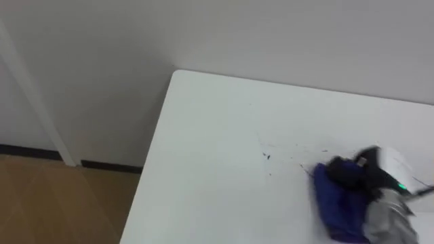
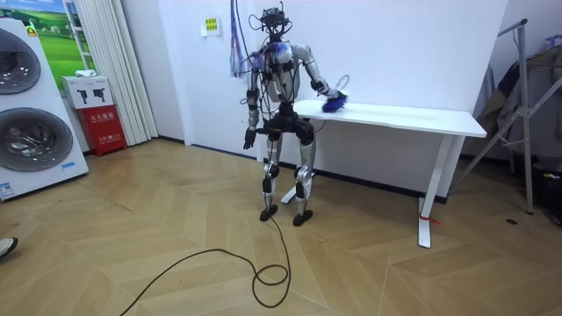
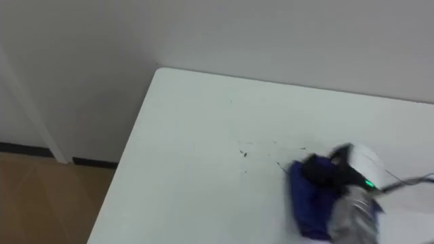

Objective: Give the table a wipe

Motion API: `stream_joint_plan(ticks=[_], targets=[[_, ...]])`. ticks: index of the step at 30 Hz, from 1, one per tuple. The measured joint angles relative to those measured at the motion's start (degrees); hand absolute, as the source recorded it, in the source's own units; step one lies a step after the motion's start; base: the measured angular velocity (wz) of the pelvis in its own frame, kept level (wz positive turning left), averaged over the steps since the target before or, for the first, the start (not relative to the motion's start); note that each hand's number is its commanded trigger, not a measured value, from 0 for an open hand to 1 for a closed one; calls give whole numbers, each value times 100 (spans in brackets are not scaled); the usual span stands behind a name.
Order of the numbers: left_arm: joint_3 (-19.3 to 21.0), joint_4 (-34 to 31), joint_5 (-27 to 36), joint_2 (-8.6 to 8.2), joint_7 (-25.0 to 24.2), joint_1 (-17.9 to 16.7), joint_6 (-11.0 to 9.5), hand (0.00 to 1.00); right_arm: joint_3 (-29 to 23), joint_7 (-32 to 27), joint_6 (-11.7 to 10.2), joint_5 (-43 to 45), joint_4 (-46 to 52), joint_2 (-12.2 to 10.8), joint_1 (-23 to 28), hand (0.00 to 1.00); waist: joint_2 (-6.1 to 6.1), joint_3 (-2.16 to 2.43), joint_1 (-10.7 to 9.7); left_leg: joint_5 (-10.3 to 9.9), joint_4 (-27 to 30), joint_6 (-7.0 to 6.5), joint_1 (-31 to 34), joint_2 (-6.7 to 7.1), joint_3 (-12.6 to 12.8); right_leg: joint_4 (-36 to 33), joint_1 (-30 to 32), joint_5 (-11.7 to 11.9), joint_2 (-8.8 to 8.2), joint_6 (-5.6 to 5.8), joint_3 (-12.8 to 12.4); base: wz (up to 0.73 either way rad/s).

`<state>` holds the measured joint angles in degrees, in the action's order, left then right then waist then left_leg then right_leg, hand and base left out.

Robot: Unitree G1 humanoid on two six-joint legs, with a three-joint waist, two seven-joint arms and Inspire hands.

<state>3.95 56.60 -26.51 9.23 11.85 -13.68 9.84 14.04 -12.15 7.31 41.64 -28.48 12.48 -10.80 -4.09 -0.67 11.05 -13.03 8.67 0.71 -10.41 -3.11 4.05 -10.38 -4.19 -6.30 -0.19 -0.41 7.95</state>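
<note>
Left eye view, cloth: the crumpled dark-blue wiping cloth (image 1: pixel 336 203) lies on the white rectangular table surface (image 1: pixel 217 149), toward its near right part.
Left eye view, right hand: the right hand (image 1: pixel 354 173) rests on top of the cloth; I cannot tell whether the fingers clutch it or press it flat.
Left eye view, dirt: a scatter of small dark specks (image 1: pixel 268 157) sits just left of the cloth, unwiped.
Left eye view, edge: the surface's left edge drops to a brown wooden floor (image 1: pixel 54 203).
Right eye view, path: bare surface lies between cloth and specks, so nothing blocks a leftward sweep.
Room view, stance: the robot stands at the surface's end on the room view's left, facing the wall, right arm reaching onto it.
Room view, left hand: the left hand (image 2: pixel 250 140) hangs by the hip; its fingers are too small to read.
Room view, surroundings: white washing machines (image 2: pixel 31 123) and a red box (image 2: pixel 104 127) stand side by side.
Risk: a loose hold could let the cloth slip out mid-stroke.
Risk: a long sweep could push cloth or crumbs over the left edge.
</note>
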Motion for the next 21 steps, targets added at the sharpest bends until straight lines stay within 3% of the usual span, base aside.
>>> stream_joint_plan(ticks=[1, 3, 6, 9, 11, 12, 13, 15, 17, 21], targets=[[-107, -90, -2, -3, -10, -48, -1, 0, 174, 147, -59, 117, 11, -147, -203, 100, 7, 4, 113, 1, -3, 4, 31, -2, -129, 92, -37, -7, 3, -2, 90, 42], [-156, -236, -1, 0, -10, -169, 59, 0, 291, 243, -134, 160, 15, -200, -277, 100, 4, 10, 238, 1, 8, 4, 82, 5, -299, 180, -112, -35, -31, 13, 313, 64], [-133, -271, 3, -4, -10, -484, 226, 0, 126, 93, -234, 0, -104, -155, 95, 100, 37, 27, 216, 12, 20, -10, 94, 36, -535, 182, -209, -76, -94, 68, 515, 59], [-63, -270, -3, -1, -23, -661, 281, 0, -177, -377, -687, -295, -211, -141, 564, 100, 54, 24, -106, 13, 65, -11, 91, 99, -579, 266, -373, -97, -166, 101, 623, 40], [59, -265, -12, -1, -22, -617, 221, 0, -421, -650, -894, -446, -310, -140, 799, 100, 64, 30, -183, 15, 51, -15, 81, 132, -526, 316, -403, -100, -200, 107, 611, 8], [184, -264, -38, 2, -20, -589, 178, 0, -603, -857, -991, -608, -391, -139, 1029, 100, 61, 74, -239, 17, 52, -18, 38, 155, -429, 323, -454, -123, -237, 146, 589, 0], [302, -265, -70, 2, -18, -586, 116, 0, -823, -1032, -1079, -778, -496, -139, 1215, 100, 66, 91, -310, 16, 50, -20, -14, 177, -379, 322, -522, -168, -287, 218, 550, -7], [404, -273, -67, 2, -7, -594, 77, 0, -1190, -1351, -1204, -1038, -673, -130, 1463, 100, 100, 115, -453, -1, 57, -48, -44, 205, -264, 321, -556, -198, -335, 266, 496, -10], [533, -292, -75, -13, 8, -593, 78, 0, -1520, -1690, -1270, -1183, -748, -46, 1737, 100, 153, 151, -599, -49, 26, -170, -44, 196, -157, 256, -513, -223, -336, 298, 461, -6], [1033, -446, -185, -70, 54, -684, 108, 0, -2387, -2232, -1375, -1568, -1393, 43, 2051, 100, 121, 220, -820, -66, 5, -205, -165, 199, -98, 191, -589, -213, -351, 309, 420, -7]])
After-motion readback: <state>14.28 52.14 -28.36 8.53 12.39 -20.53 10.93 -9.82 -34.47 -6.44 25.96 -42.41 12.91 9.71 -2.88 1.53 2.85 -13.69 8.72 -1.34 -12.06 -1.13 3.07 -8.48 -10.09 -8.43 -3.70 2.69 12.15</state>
